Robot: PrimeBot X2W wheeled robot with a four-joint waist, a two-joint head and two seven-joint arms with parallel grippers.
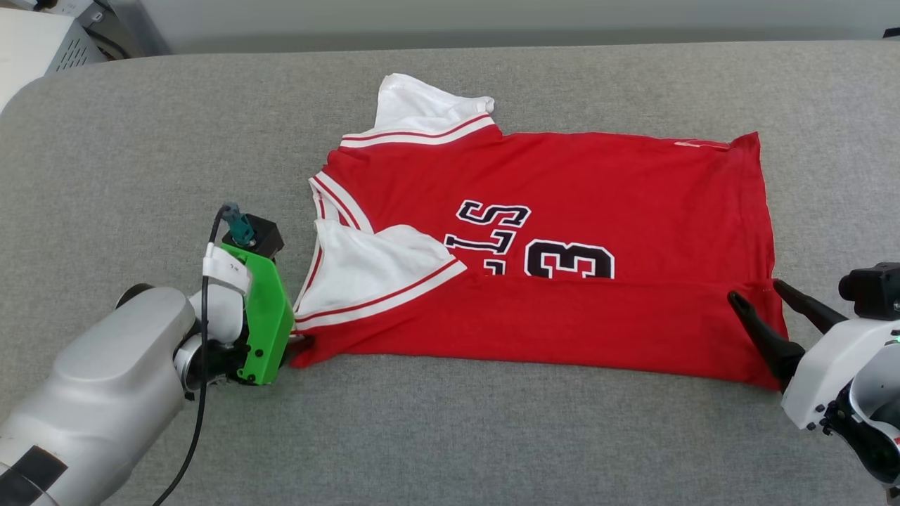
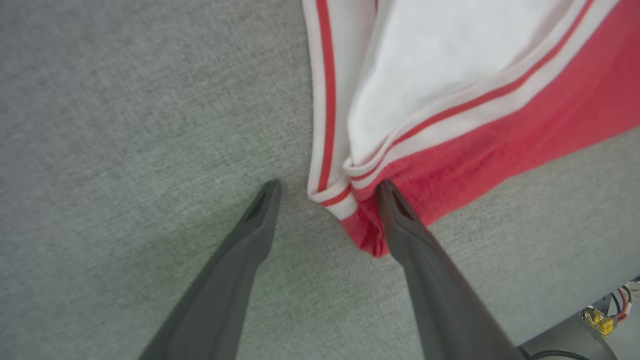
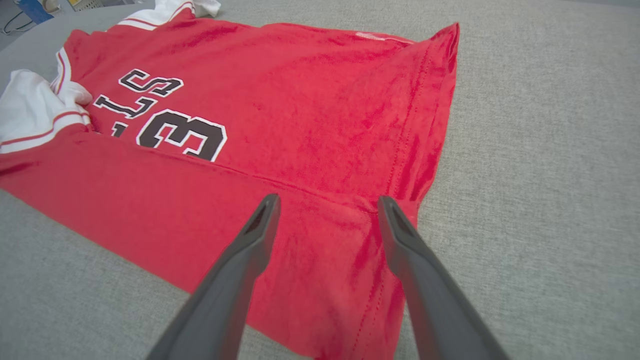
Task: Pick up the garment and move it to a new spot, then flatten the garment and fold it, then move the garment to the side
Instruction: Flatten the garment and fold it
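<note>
A grey, fabric-covered surface is seen across nearly the whole head view. Its weave is fine and even, and its far corner at 10 o'clock is rounded off. Beyond that corner, a white box with a slotted side is partly shown, cut by the frame. A pale band is seen along 12 o'clock, past the surface's far edge; whether it is floor or wall cannot be told. In the right wrist view, a blue object is glimpsed at 10 o'clock, off the surface, with a dark cable just beside it. Both are too small to be identified further.
</note>
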